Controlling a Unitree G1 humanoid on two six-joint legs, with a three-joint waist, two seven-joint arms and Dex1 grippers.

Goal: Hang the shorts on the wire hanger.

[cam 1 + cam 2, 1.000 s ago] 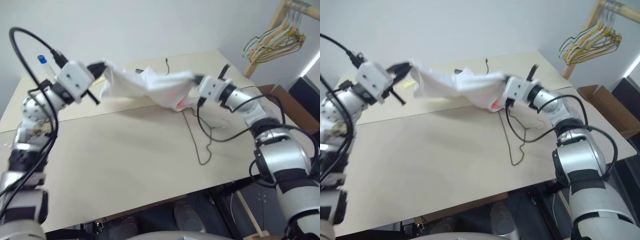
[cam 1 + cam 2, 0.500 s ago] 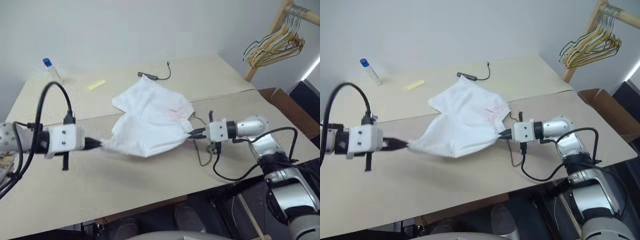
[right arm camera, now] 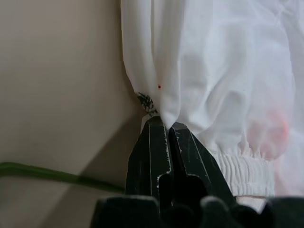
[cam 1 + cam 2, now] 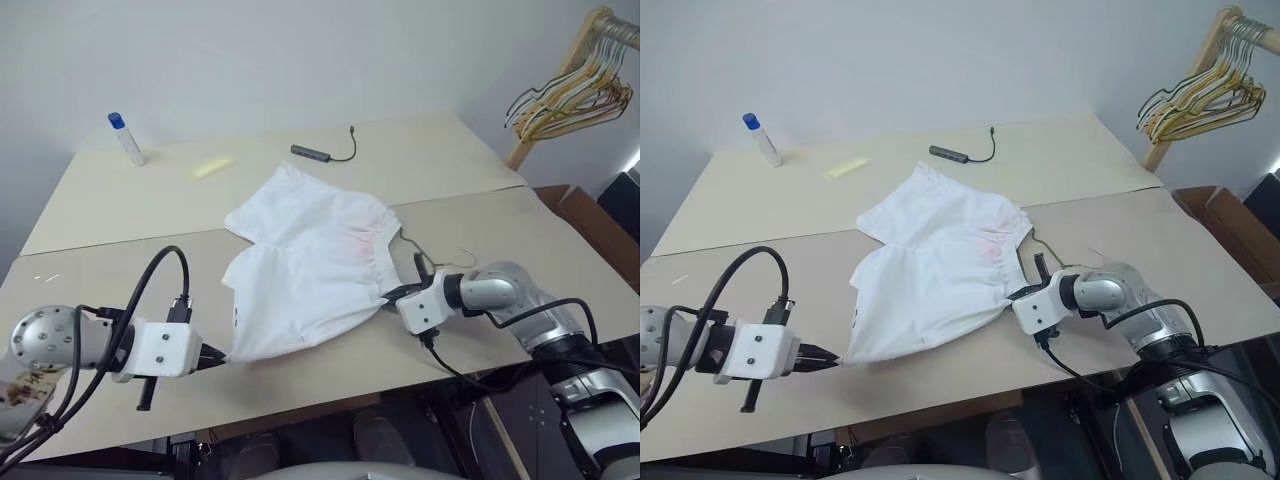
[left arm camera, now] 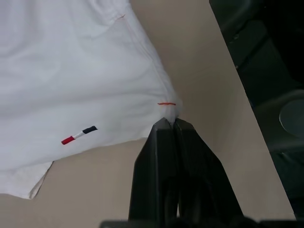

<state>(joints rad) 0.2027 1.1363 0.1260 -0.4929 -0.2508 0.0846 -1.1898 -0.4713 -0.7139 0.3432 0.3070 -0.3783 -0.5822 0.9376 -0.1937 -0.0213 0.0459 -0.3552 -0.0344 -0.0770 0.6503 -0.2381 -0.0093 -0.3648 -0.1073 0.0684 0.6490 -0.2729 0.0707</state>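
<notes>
Since the earlier frames, both arms have come down and drawn back toward the near edge of the desk (image 4: 480,140), and the white soft-fabric shorts (image 4: 305,265), previously stretched in the air between them, now lie spread flat on the desk surface. The left gripper (image 4: 832,357) is clamped on one near corner of the shorts; the left wrist view shows its black fingers pressed together on the hem corner beside a short orange stitch, with a small red-white-and-dark tag (image 5: 79,135) sewn close by on the same panel. The right gripper (image 4: 394,296) is likewise clenched on the opposite near corner, just beside the gathered elastic waistband with its faint pink tint. The edge held between the two grippers runs roughly parallel to the near edge of the desk, rising slightly toward the right gripper; from it the fabric extends away from the robot toward the middle of the desk. The thin olive-green wire hanger (image 4: 414,259) lies on the desk on the right-hand side, largely covered by the shorts: a short length of wire shows at the fabric's right edge, and the right wrist view shows a green strand (image 3: 57,175) close beside the right gripper. The right arm is therefore the nearer one to the hanger. The hanger's hook direction and long axis cannot be determined while the fabric covers it.
</notes>
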